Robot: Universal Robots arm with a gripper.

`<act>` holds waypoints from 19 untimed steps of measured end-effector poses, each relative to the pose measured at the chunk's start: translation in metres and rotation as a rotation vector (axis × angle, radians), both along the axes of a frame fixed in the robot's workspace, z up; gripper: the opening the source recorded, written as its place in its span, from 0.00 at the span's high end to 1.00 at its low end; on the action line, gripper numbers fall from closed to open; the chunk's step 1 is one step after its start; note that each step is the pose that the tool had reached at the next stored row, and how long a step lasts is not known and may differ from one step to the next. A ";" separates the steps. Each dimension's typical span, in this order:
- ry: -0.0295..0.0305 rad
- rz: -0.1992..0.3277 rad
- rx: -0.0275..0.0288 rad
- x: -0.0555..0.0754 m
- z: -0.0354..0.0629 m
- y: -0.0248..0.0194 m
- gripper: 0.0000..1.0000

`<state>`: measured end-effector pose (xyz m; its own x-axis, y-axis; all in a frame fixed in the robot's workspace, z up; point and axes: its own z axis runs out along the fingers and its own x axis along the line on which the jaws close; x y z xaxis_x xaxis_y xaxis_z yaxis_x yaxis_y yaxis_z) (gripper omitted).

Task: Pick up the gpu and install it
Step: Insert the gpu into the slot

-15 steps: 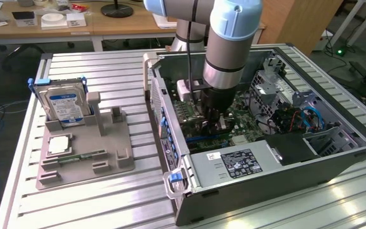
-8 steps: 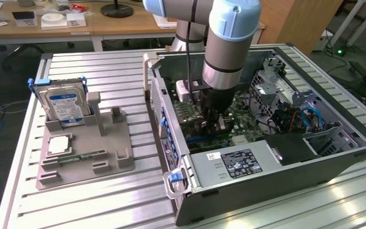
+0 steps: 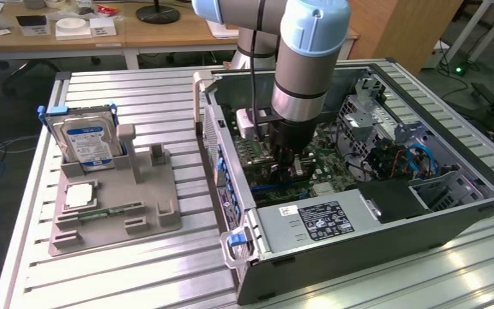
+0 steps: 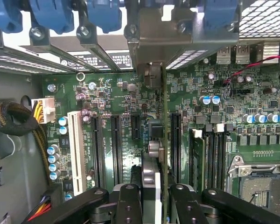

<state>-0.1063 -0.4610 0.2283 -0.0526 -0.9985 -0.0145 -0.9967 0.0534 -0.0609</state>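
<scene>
Arm is down inside the open computer case [image 3: 453, 212], gripper [image 3: 288, 168] low over the motherboard [image 4: 107, 100]. In the wrist view the jaws are clamped on the gpu [image 4: 157, 140], seen edge-on as a thin upright card running from between the fingers toward the rear slot brackets [image 4: 144, 32] of the case. The card stands among the black expansion slots [image 4: 115, 149], a few slots away from the single white slot [image 4: 76, 149] and on the CPU-socket [image 4: 261, 182] side of it; whether its edge connector is already in a slot or hovering above one I cannot tell. Judgement for doing this step well: keep the card vertical and parallel to the slot, line its metal end up with the open bracket gap at the case wall, press straight down without rocking, and keep clear of the capacitors [image 4: 209, 100] near the slot ends. Containers: the case holds the motherboard, a labelled power supply [image 3: 316, 222] at its near end in the exterior view, and a drive cage with blue cables [image 3: 419, 161]. Away from the case, on the ribbed metal surface [image 3: 144, 277], a grey parts holder [image 3: 118, 219] carries an upright blue-labelled hard drive [image 3: 84, 143], a square chip [image 3: 80, 194] lying flat, and a green memory stick [image 3: 110, 211]; its other upright cradle [image 3: 148, 154] stands empty.
</scene>
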 end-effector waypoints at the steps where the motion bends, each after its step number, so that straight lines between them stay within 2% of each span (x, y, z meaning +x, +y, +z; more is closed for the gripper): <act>1: 0.0000 0.000 0.0000 0.000 0.0000 0.0000 0.72; 19: -0.0002 0.001 -0.0006 -0.001 0.0029 0.0013 0.72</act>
<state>-0.1069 -0.4596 0.2312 -0.0514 -0.9986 -0.0139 -0.9968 0.0522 -0.0611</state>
